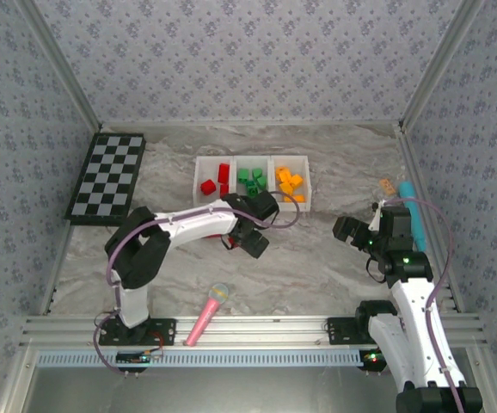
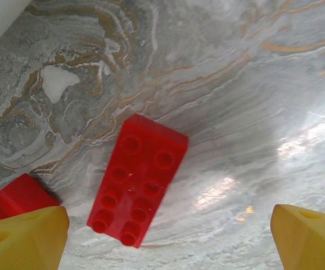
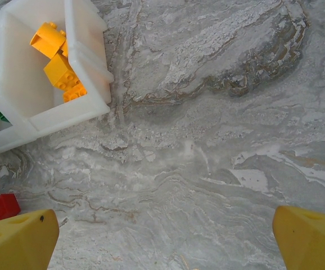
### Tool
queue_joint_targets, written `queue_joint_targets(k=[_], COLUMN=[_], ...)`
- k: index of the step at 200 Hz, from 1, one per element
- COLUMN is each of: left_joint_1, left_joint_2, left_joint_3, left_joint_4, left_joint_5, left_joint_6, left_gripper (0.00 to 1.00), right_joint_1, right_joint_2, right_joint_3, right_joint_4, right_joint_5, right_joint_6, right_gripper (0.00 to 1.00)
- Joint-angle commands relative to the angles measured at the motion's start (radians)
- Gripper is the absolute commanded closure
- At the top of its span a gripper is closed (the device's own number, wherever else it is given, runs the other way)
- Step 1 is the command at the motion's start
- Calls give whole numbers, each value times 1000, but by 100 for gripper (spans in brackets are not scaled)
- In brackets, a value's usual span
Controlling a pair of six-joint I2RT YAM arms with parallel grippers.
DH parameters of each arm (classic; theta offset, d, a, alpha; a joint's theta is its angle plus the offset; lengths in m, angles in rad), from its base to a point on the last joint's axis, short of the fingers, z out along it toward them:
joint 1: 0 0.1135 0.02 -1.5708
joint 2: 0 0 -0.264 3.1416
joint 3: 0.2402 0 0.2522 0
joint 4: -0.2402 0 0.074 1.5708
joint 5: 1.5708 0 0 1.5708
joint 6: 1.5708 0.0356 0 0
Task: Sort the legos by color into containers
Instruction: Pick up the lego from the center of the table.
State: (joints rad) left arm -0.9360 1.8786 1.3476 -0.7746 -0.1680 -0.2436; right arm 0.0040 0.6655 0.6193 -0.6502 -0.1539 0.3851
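Red oblong lego [image 2: 137, 180] flat on table [image 2: 235, 84], between left gripper [image 2: 168, 242] fingers (apart, not touching); right gripper [image 3: 165, 242] spread, empty. Risk: second red lego [image 2: 16, 197] beside one finger may jam closure.

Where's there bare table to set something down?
Bare marble between the pink microphone toy and the right arm's base, and between the containers and right gripper. Crowded in front of the containers: left gripper over two red bricks.
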Motion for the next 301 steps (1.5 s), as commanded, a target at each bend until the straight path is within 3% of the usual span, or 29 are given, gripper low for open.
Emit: queue_joint_targets(k=[1, 33, 85, 111, 182, 201, 232, 279, 301], left_joint_1=[28, 82, 85, 85, 85, 86, 85, 76, 118], left_joint_2=[13, 21, 57, 89, 113, 94, -23, -381, -503], left_joint_3=[21, 30, 35, 49, 60, 51, -5, -210, -283], left_joint_4=[-47, -48, -45, -59, -72, -72, -26, 226, 310], left_joint_5=[51, 81, 145, 157, 115, 62, -11, -246, -334], left_joint_6=[79, 118, 160, 155, 112, 78, 7, -155, -223], left_gripper=[8, 10, 26, 43, 69, 69, 77, 74, 71], right_joint_1=[-7, -8, -16, -19, -22, -22, -22, -25, -27], right_joint_2=[-6, -3, 11, 11, 11, 10, 9, 9, 9], right_joint_3=[-4, -3, -3, -3, -2, -1, -2, -4, -4], right_joint_4=[7, 6, 14, 12, 14, 14, 13, 18, 19], right_joint_5=[-7, -4, -6, -5, -4, -4, -4, -2, -4], right_joint_6=[6, 7, 5, 6, 6, 5, 5, 3, 4], right_gripper=[0, 0, 0, 0, 0, 0, 0, 0, 1])
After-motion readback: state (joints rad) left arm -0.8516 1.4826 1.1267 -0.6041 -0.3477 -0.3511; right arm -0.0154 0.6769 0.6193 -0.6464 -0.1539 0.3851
